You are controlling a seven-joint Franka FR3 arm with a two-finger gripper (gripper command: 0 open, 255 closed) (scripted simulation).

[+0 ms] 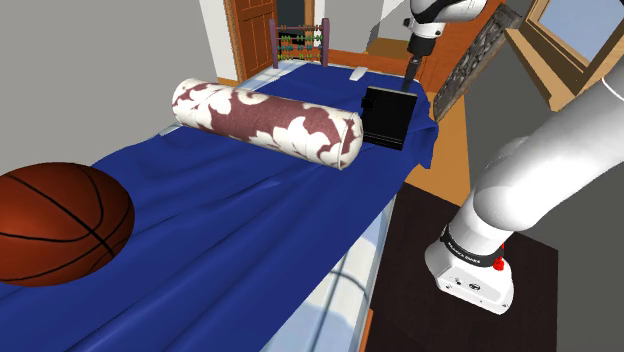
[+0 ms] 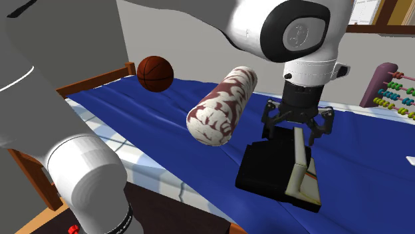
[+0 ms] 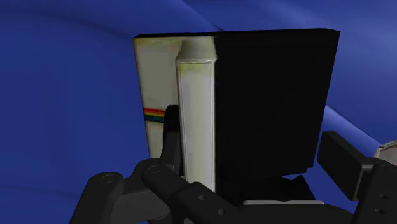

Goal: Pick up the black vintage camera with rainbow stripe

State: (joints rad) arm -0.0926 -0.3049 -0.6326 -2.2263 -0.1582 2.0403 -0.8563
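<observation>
Black camera (image 1: 385, 118) with cream face and rainbow stripe: lies on blue bedcover (image 1: 250, 220), just beside patterned bolster (image 1: 265, 122). Gripper (image 3: 251, 140): fingers spread wide, straddling the camera, not clasping it.

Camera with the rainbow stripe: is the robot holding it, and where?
Nothing is held yet. The open gripper straddles the upright cream part of the camera, apparently without touching it.

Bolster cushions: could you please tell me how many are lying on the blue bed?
1. The maroon-and-white floral bolster lies across the blue bed, between the basketball and the black camera; none seems hidden.
</observation>
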